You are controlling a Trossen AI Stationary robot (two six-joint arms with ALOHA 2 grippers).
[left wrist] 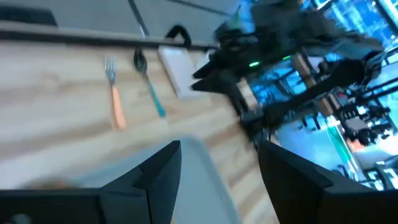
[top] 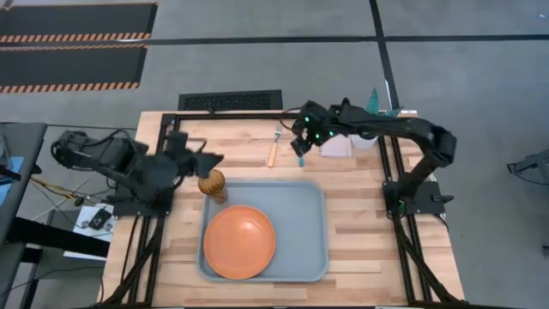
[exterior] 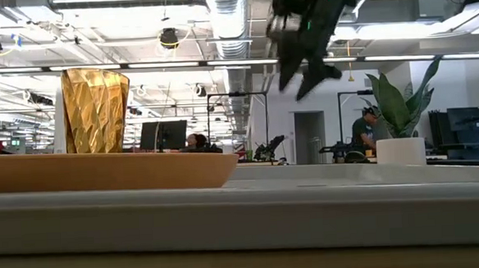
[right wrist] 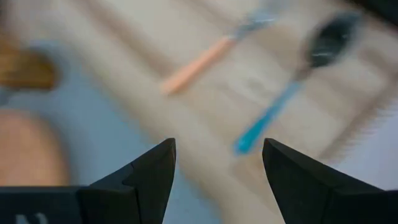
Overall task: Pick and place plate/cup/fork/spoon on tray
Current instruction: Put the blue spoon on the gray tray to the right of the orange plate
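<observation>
The orange plate [top: 239, 242] lies in the grey-blue tray [top: 304, 249]. The amber cup [top: 212, 184] stands at the tray's far left corner; whether it is inside the rim I cannot tell. The orange-handled fork [top: 273, 151] and the teal-handled spoon [right wrist: 292, 87] lie side by side on the wood beyond the tray. My right gripper [top: 300, 148] is open and hangs above the spoon, touching nothing. My left gripper [top: 212, 160] is open and empty, just beyond the cup.
A small white napkin [top: 336, 144] lies right of the spoon, and a white pot with a green plant [exterior: 400, 150] stands to the right of it. The right half of the tray [top: 300, 215] is bare. People show in the room beyond the table.
</observation>
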